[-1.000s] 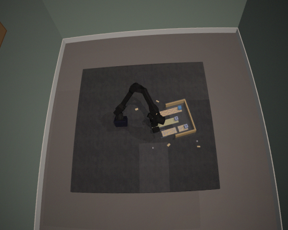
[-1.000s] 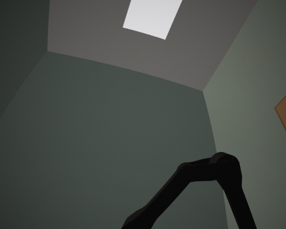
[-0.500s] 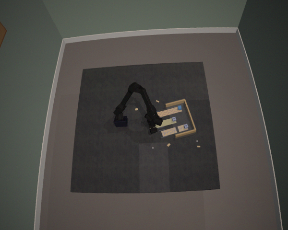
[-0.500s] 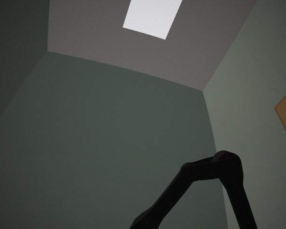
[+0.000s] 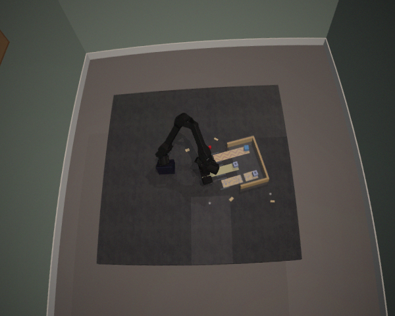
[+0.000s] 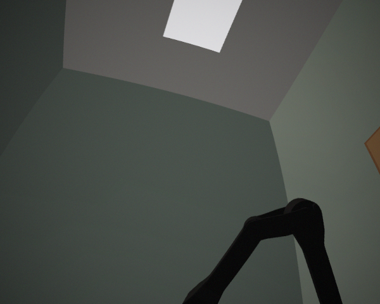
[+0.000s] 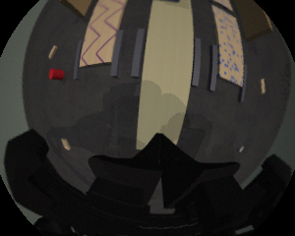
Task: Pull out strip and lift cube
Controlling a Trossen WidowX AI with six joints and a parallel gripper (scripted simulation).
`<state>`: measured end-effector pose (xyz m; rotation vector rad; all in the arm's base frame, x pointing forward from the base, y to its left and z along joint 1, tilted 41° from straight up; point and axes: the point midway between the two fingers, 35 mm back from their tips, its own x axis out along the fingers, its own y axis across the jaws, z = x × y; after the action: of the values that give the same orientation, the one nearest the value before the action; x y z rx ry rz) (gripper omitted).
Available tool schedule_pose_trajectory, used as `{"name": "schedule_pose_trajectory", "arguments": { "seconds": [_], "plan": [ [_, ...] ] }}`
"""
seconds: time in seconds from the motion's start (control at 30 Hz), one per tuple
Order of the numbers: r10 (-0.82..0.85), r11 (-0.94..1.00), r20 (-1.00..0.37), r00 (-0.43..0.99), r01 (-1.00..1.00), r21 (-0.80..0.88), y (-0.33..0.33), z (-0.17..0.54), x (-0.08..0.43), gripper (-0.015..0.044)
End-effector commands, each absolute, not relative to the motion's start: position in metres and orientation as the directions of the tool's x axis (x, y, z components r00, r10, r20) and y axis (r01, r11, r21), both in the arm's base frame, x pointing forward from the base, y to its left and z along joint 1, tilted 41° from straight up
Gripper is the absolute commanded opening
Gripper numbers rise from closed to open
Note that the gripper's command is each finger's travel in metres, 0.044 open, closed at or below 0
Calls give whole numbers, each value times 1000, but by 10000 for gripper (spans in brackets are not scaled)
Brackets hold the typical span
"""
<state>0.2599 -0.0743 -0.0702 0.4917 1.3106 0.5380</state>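
Wrist view, clenched jaws over plain yellow strip (image 5: 228, 169) (image 7: 167, 69), its pale cube's (image 5: 235, 164) mark unreadable

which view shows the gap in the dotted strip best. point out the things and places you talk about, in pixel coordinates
The top view: it shows the gap between both pieces of the dotted strip (image 5: 231, 181) (image 7: 229, 53). The wrist view catches the gap only at its upper edge, cropping the far piece; the exterior view shows no strip.
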Motion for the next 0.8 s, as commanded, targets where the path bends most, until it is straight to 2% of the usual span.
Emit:
{"name": "schedule_pose_trajectory", "arguments": {
  "seconds": [0.0,0.77],
  "plan": [
    [627,778,-765,144,-84,622,-70,-75,247,0],
    [627,779,-766,142,-82,622,-70,-81,213,0]
  ]
}}
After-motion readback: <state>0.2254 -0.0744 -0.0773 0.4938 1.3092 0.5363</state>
